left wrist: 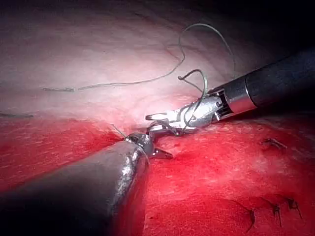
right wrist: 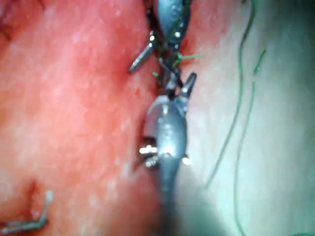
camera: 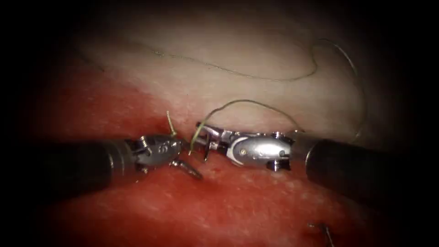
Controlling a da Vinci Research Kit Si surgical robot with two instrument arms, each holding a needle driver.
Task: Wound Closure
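Left tool (camera: pixel 190 160): it comes from the left; the jaws are spread, one pointing to the near side, and I see nothing between them.
Right tool (camera: pixel 203 142): it comes from the right and meets the left tool tip to tip; its jaws are also spread and hold nothing that I can see.
Thread (camera: pixel 247 101): one loop rises from between the two tips and comes down at the wrist of the right tool; in the left wrist view it seems to lie around that tool. The long rest wanders over the pale far part of the tissue (camera: pixel 228 68).
Short thread end (camera: pixel 170 121): it stands up from the tissue just beside the left tool, on its far side.
Needle: I cannot make it out with certainty, so I cannot say if it is in the tissue.
Red fluid (camera: pixel 228 206): it covers the near tissue.
Done: several earlier stitches (left wrist: pixel 273 209) with cut ends already sit in the red tissue, near and right of the tools.
Left to do: in my judgement the stitch at the tool tips is not yet tied, because its thread is loose and no tool pinches it.
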